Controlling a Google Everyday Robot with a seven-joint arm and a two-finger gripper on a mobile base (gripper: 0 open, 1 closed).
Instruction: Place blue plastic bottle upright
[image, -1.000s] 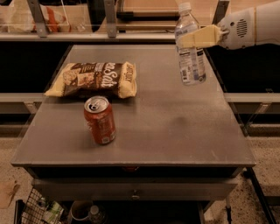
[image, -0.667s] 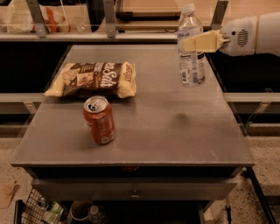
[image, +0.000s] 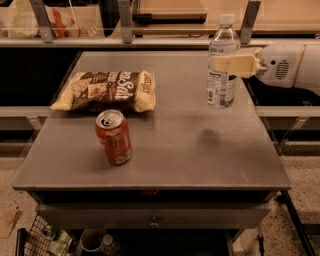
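The blue plastic bottle (image: 220, 90), clear with a white cap and a white-and-blue label, is held upright near the table's far right edge. Its base is in the air above the grey tabletop (image: 200, 150). My gripper (image: 226, 65) reaches in from the right at the level of the bottle's middle. Its cream fingers (image: 240, 65) are closed around the bottle, one crossing in front of the label. The white arm body (image: 285, 65) hangs beyond the table's right edge.
A red soda can (image: 114, 137) stands front left of centre. A chip bag (image: 107, 90) lies flat behind it at the left. Metal rails and a shelf run along the back. A drawer and a wire basket sit below the table.
The bottle has gone from slightly tilted to upright and has come down a little toward the tabletop. The gripper came down with it, and the arm shifted slightly.
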